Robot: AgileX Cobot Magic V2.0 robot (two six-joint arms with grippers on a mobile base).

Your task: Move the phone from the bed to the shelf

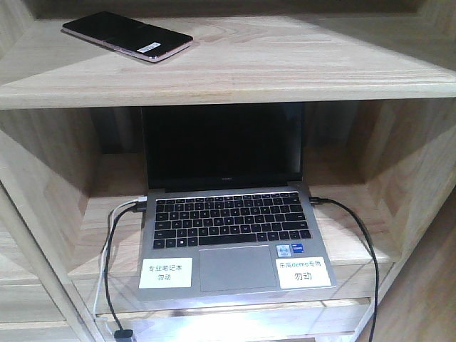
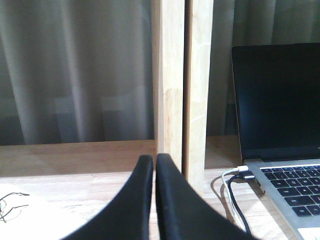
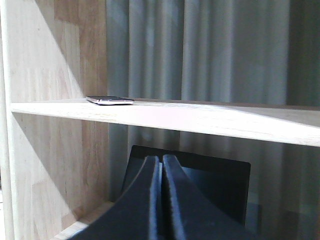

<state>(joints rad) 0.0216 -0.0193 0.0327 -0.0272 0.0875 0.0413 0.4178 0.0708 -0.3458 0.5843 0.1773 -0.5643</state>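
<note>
1. The phone (image 1: 127, 35) lies flat on the top shelf (image 1: 285, 64), up at about 11 o'clock in the front view. It rests on the wood and nothing is touching it.
2. In the right wrist view the phone (image 3: 110, 100) looks like a thin dark strip near the shelf's left end, close to the side wall.
3. The left gripper (image 2: 154, 200) has its two black fingers pressed together with nothing between them. It sits low, in front of a wooden post (image 2: 182, 90).
4. The right gripper (image 3: 161, 200) is also pressed together and holds nothing. It sits below the shelf board.
5. An open laptop (image 1: 231, 214) sits on the lower board at 6 o'clock, with cables (image 1: 110, 242) plugged in.
6. The phone looks thin, stiff and shiny, so it is probably light, slippery and easy to crack. The long side edges look like the best place to pinch it.
7. The job looks done.
</note>
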